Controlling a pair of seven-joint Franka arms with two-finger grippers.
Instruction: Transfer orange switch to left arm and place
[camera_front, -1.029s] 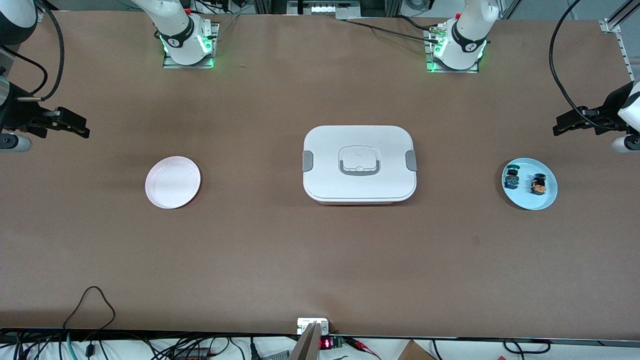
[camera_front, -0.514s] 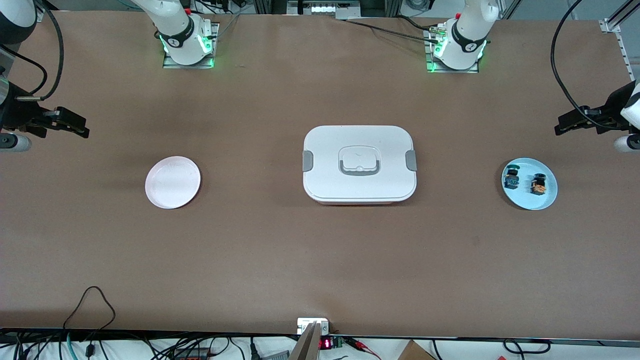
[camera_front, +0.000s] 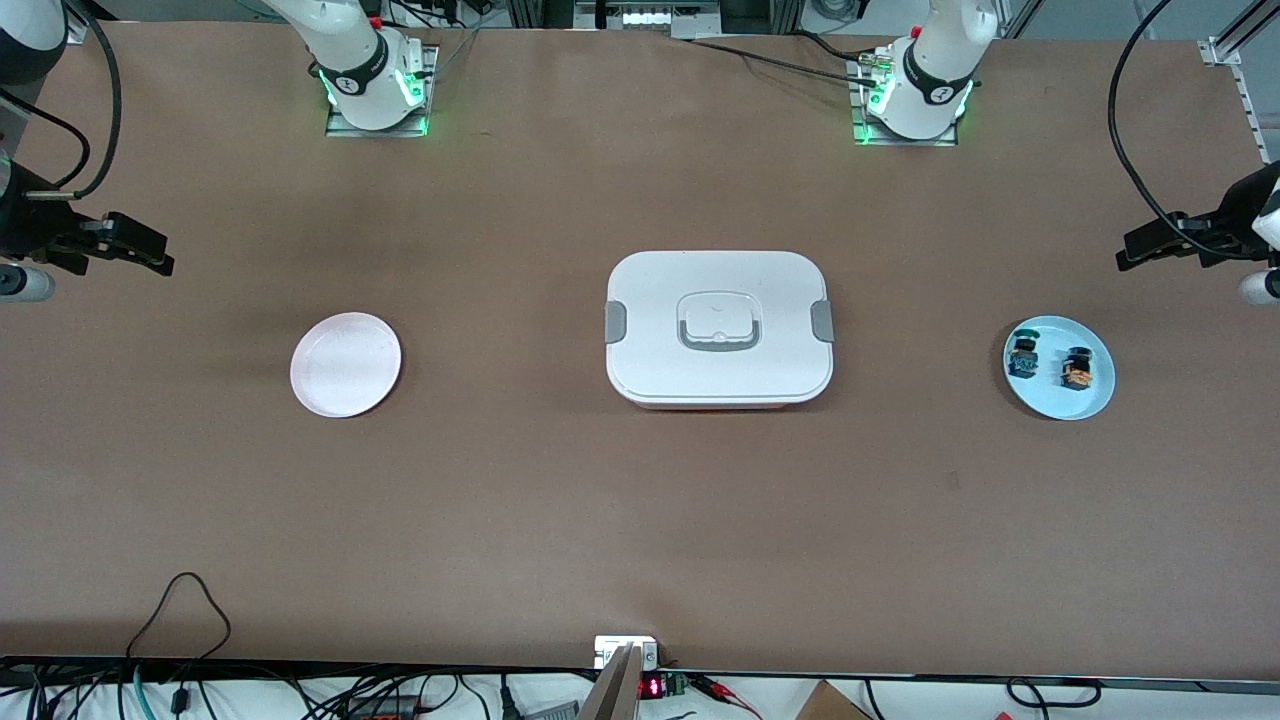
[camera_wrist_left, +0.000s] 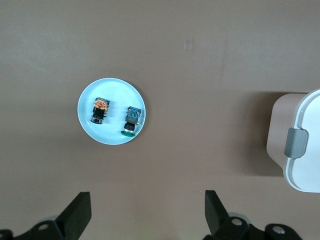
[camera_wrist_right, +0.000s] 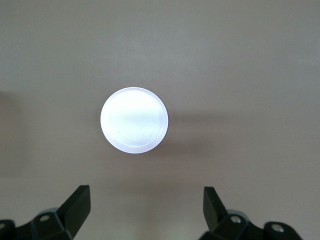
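Observation:
The orange switch (camera_front: 1076, 369) lies on a light blue plate (camera_front: 1092, 402) toward the left arm's end of the table, beside a similar switch with blue-green parts (camera_front: 1022, 356). It also shows in the left wrist view (camera_wrist_left: 99, 110). The white box (camera_front: 718, 327) stands at the table's middle. My left gripper (camera_front: 1130, 254) is open and empty, high above the table near the blue plate; it shows in its wrist view (camera_wrist_left: 147, 205). My right gripper (camera_front: 160, 256) is open and empty, high near a pale pink plate (camera_front: 345, 364); it shows in its wrist view (camera_wrist_right: 146, 200).
The pink plate (camera_wrist_right: 134, 120) is bare and lies toward the right arm's end. The box's corner with a grey clip (camera_wrist_left: 295, 142) shows in the left wrist view. Cables hang along the table's front edge (camera_front: 180, 610).
Both grippers have hardly moved. The plates, switches and box have not moved.

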